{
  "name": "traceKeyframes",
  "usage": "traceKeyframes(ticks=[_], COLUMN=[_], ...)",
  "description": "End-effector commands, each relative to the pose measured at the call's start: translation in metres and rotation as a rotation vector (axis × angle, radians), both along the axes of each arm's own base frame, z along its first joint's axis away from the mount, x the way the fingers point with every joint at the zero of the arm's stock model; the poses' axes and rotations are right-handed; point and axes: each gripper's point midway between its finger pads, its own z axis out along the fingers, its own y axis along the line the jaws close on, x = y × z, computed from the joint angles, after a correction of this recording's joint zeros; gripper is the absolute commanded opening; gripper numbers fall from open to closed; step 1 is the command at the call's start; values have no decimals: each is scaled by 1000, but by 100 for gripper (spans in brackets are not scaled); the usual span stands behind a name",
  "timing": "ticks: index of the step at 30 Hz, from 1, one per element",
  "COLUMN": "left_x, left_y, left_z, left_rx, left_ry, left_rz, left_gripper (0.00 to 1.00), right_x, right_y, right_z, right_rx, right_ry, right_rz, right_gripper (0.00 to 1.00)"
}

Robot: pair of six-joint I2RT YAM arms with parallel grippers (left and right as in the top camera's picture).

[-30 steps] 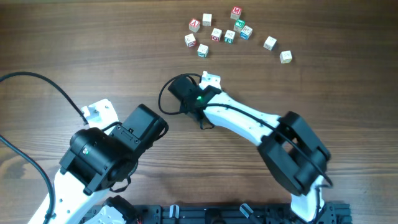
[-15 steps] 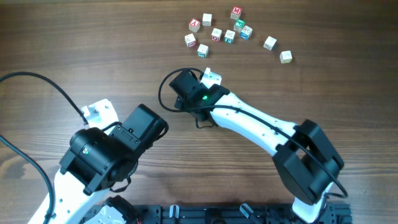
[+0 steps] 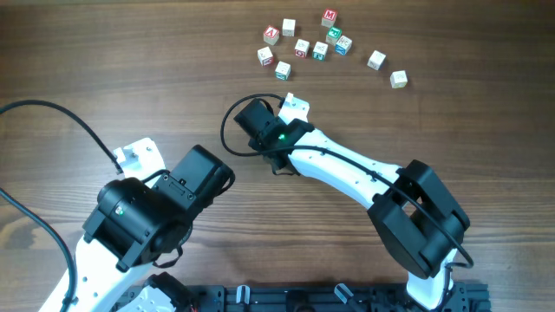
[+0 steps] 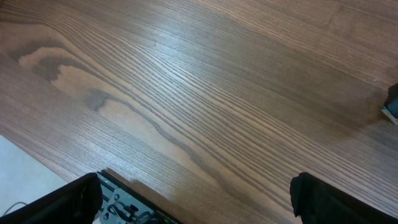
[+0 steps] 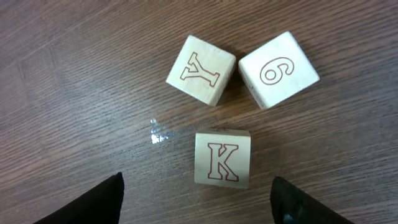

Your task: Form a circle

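Observation:
Three pale wooden cubes lie close together in the right wrist view: a Y cube, a 6 cube and a K cube below them. My right gripper is open. Its dark fingertips stand wide on either side, and the K cube lies just ahead of the gap, touching neither. In the overhead view the right wrist covers this spot, so these cubes are hidden there. My left gripper is open over bare wood with nothing between its fingers.
Several more small letter cubes lie scattered along the far side of the wooden table, out to a lone one at the right. The left arm sits near the front left, by the table's edge.
The right wrist has crept a little farther from the front edge, toward the scattered cubes, and its elbow has shifted. The left arm has not moved.

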Motion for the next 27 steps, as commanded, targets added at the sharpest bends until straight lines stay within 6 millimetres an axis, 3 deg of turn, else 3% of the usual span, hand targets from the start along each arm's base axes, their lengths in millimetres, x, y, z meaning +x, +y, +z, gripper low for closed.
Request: traceKeyframes(ticks=[1, 12, 18, 27], left_x=[0, 0, 0, 0], left_y=[1, 1, 1, 1], left_z=[0, 0, 0, 0], left_rx=[-2, -2, -2, -2], left_ry=[-9, -9, -9, -9], left_rz=[11, 11, 11, 11], left_gripper=[100, 100, 100, 100], right_x=[3, 9, 9, 8], right_y=[-10, -16, -16, -16], right_z=[-9, -36, -37, -39], right_rx=[-54, -66, -60, -57], right_ry=[-15, 26, 32, 38], right_rz=[-15, -32, -34, -30], right_gripper=[75, 72, 54, 37])
